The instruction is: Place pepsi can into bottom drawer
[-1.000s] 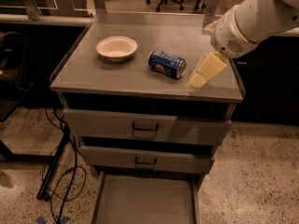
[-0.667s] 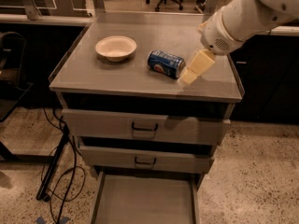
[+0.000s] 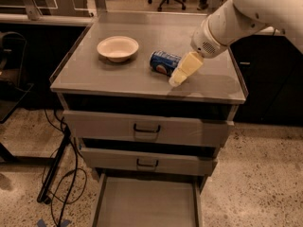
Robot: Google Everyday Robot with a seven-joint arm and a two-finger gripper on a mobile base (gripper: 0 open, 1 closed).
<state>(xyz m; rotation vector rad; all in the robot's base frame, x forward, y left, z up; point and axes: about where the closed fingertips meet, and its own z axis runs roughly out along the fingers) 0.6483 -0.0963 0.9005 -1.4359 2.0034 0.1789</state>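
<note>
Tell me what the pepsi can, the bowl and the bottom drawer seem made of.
The pepsi can: probably thin aluminium, glossy blue print catching light. The bowl: matte cream, paper or plastic, cannot tell which. The bottom drawer: grey sheet metal, dull finish, thin straight walls. The gripper, beside the can above the cabinet top, looks like pale yellowish plastic or rubber.

The robot's white arm (image 3: 255, 6) stretched in from the upper right of the camera view, sloping down toward the left. Below its rounded wrist (image 3: 207, 40), the cream-coloured gripper (image 3: 177, 78) angled downward and leftward, its tip sitting just right of centre.
</note>
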